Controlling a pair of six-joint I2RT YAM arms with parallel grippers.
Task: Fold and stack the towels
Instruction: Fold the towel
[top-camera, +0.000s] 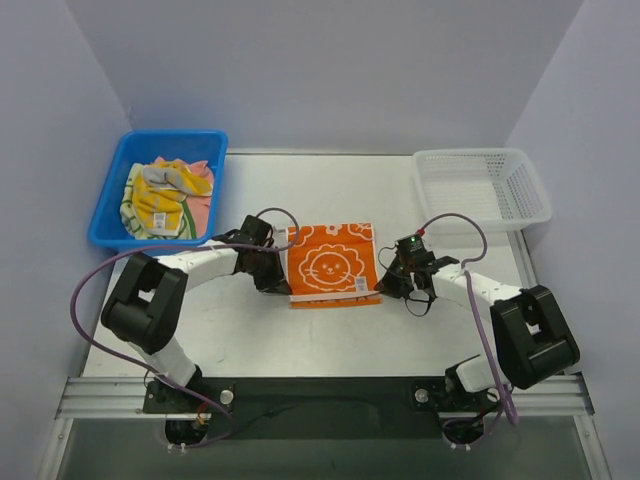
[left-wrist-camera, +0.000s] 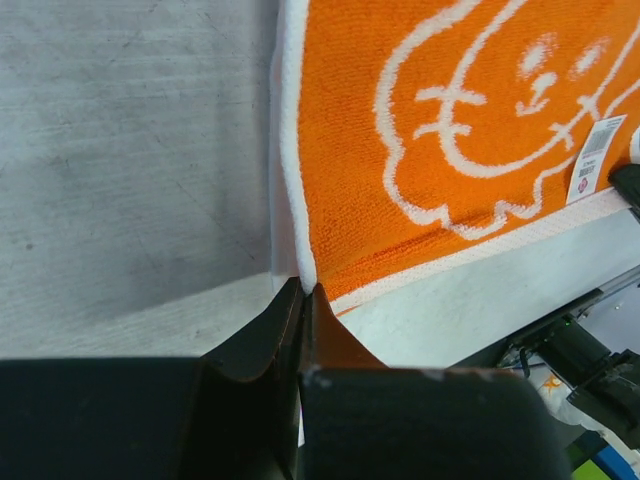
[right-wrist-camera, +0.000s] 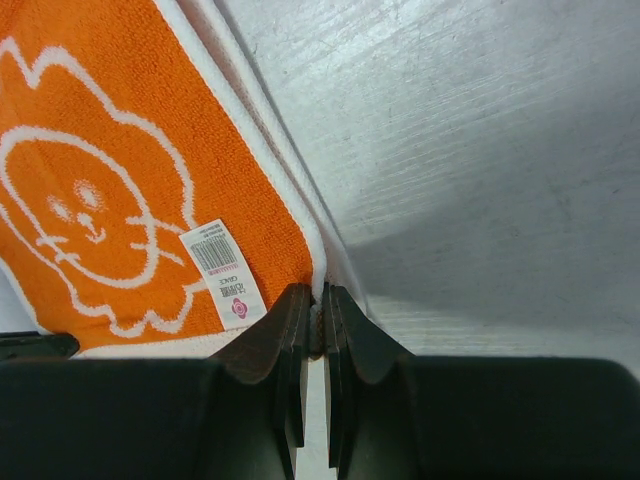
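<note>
An orange towel (top-camera: 332, 264) with a white lion outline and white border lies flat in the middle of the table. My left gripper (top-camera: 276, 281) is shut on its near left corner; the left wrist view shows the white edge (left-wrist-camera: 296, 200) pinched between the fingers. My right gripper (top-camera: 392, 282) is shut on its near right corner, beside a white label (right-wrist-camera: 224, 272) in the right wrist view. Several more towels (top-camera: 165, 198), yellow, pale green and pink, lie bunched in the blue bin (top-camera: 108, 196) at the far left.
An empty white mesh basket (top-camera: 480, 187) stands at the far right. Purple cables loop over both arms. The table's near edge meets a dark rail by the arm bases.
</note>
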